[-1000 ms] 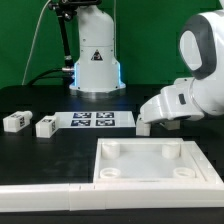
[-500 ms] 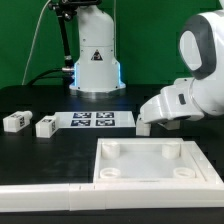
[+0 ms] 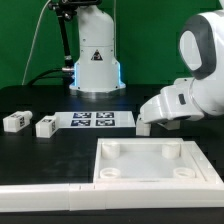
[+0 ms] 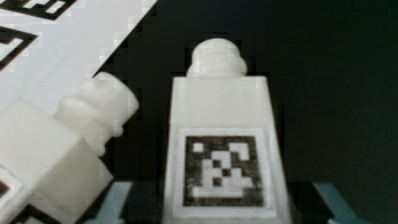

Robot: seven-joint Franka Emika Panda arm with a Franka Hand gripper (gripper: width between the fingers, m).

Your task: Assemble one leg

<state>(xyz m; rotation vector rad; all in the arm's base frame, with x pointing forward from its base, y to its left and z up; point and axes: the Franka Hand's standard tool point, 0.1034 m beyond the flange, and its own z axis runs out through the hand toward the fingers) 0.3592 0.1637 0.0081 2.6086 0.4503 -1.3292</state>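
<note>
Two legs (image 3: 15, 121) (image 3: 45, 125) – apart – beside the marker board (image 3: 95, 120).

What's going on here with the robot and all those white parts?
The arm's gripper is down at the table beside the marker board. In the wrist view one leg is clamped between the fingers. Another leg lies beside it. Two more legs sit at the exterior view's left; the square panel holds none.

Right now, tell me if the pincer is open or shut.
Shut, on a leg. In the wrist view the pincer has the leg clamped between both fingers.
</note>
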